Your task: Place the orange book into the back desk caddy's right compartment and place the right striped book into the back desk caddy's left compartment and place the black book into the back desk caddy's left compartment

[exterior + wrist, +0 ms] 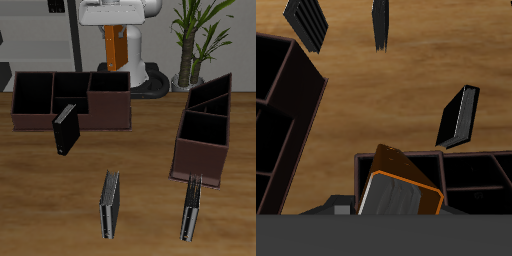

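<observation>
Orange book (404, 185) sits clamped in the gripper (391, 200), hanging above the back desk caddy (100, 112), while the black book (65, 130) stands in front of that caddy.

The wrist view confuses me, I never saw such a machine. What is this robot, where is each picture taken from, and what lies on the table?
These are simulator renders of a robot arm with a two-finger gripper. One picture looks at the whole table from the front and above. The other comes from a camera on the gripper itself, looking down.

The gripper holds the orange book. In the front picture, this book hangs in the air before the white robot.

The back desk caddy, a long dark-brown box with three sections, appears below the book. The black book stands on edge just in front of it. A second brown caddy has a slanted divider. Two striped books lie nearer the table's front edge: the right striped book and its twin.
</observation>
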Motion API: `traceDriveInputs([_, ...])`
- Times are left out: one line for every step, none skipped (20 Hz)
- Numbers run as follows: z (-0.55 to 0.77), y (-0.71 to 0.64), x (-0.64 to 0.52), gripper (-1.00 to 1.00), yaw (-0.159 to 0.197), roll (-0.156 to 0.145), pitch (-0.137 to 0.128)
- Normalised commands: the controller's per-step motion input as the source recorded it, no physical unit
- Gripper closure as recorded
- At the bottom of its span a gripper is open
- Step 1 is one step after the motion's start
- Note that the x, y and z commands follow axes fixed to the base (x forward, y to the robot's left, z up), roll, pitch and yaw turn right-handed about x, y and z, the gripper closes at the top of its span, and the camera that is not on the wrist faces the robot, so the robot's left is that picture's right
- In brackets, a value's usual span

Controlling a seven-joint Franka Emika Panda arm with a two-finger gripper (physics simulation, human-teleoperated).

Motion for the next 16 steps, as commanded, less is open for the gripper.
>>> traceDriveInputs([-0.12, -0.01, -0.37, 1.0, 0.055, -0.038, -0.001])
traceDriveInputs([-0.06, 0.06, -0.42, 1.0, 0.148, 0.045, -0.06])
traceDriveInputs([-0.12, -0.15, -0.39, 1.0, 0.011, 0.008, -0.01])
traceDriveInputs([-0.09, -0.1, -0.27, 1.0, 0.029, -0.052, 0.003])
traceDriveInputs([-0.06, 0.04, -0.22, 1.0, 0.136, 0.088, -0.017])
traceDriveInputs([-0.04, -0.13, -0.04, 1.0, 0.017, 0.038, 0.036])
traceDriveInputs([0.0, -0.25, 0.01, 1.0, -0.023, -0.094, 0.01])
traceDriveInputs([-0.12, -0.24, 0.19, 1.0, 0.02, -0.038, 0.073])
traceDriveInputs([-0.12, -0.25, 0.2, 1.0, -0.009, -0.091, 0.049])
traceDriveInputs([-0.17, -0.08, 0.21, 1.0, -0.006, 0.023, 0.073])
traceDriveInputs([-0.11, -0.04, 0.08, 1.0, 0.016, 0.001, 0.037])
traceDriveInputs([-0.28, -0.17, 0.24, 1.0, -0.014, -0.085, 0.054])
traceDriveInputs([-0.28, -0.03, 0.12, 1.0, -0.011, 0.009, 0.082])
traceDriveInputs([-0.19, 0.0, 0.05, 1.0, -0.011, -0.014, 0.042])
traceDriveInputs([-0.22, 0.15, -0.01, 1.0, 0.085, 0.044, -0.008])
traceDriveInputs([-0.26, 0.05, 0.04, 1.0, 0.008, 0.032, 0.072])
